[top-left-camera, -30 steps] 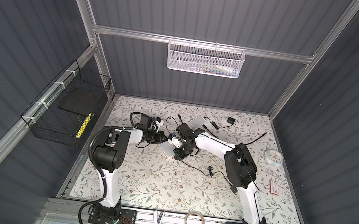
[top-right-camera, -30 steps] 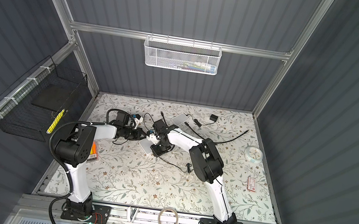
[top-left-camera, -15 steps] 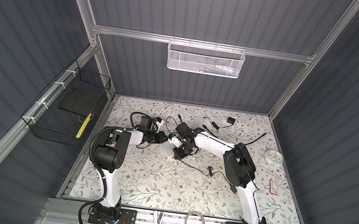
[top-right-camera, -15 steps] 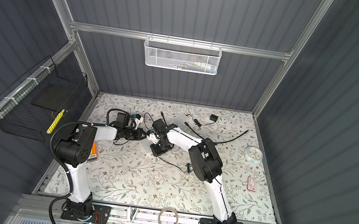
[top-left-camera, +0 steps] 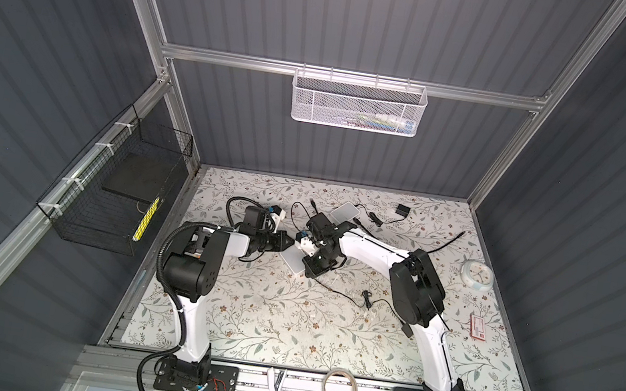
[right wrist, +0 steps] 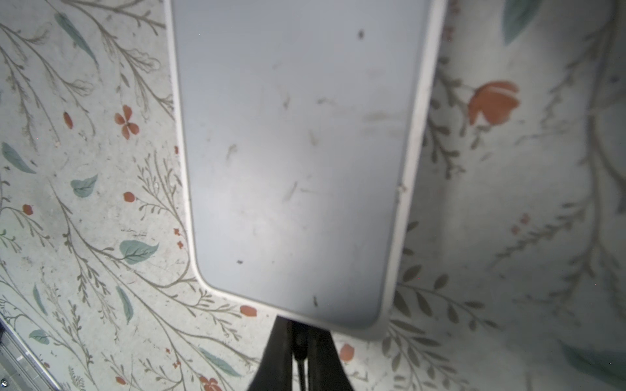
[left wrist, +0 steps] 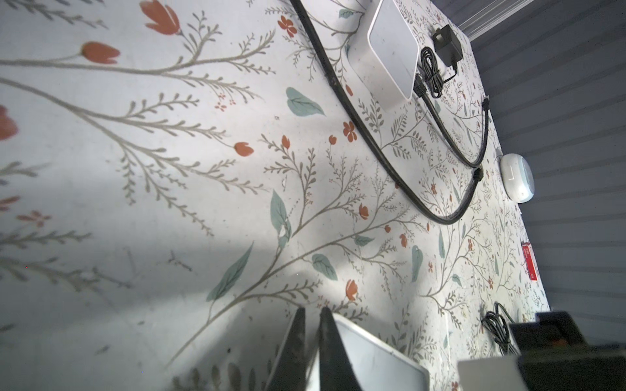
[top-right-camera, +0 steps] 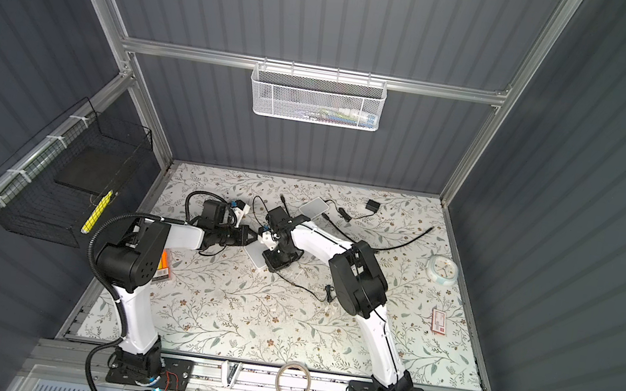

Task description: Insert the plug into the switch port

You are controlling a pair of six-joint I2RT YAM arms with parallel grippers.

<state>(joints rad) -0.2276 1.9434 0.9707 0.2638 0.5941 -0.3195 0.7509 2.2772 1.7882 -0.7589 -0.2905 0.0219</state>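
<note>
The switch (top-left-camera: 290,261) — a flat white box — is shown lying on the flowered tabletop (top-left-camera: 283,326), a little left of centre in both top views. No port can be made out in any view, so the side being aimed at cannot be confirmed. The left fingers (left wrist: 328,345) are closed together with nothing seen between them. They are set at one corner of the switch, and whether it is touched cannot be told. The right fingers (right wrist: 279,352) are clenched on a thin dark piece at the switch's near short edge, taken to be the plug (right wrist: 299,342). A thin black cable (top-left-camera: 343,293), judged to belong to it, is seen running off across the tabletop.

The largest risk is judged to be the switch itself being shoved. It appears loose and light, and if the plug is pressed in while the box is not braced squarely by the left fingers, it may be slid or turned away. Next, the port may be missed — the plug is largely hidden between the fingers and the opening is out of sight, so an off-line or tilted push could be jammed against the casing. The plug may also be twisted in so narrow a grip, or dragged askew if its cable is snagged on the tabletop. Least of all, the plug could be left half seated by too shallow a push.
</note>
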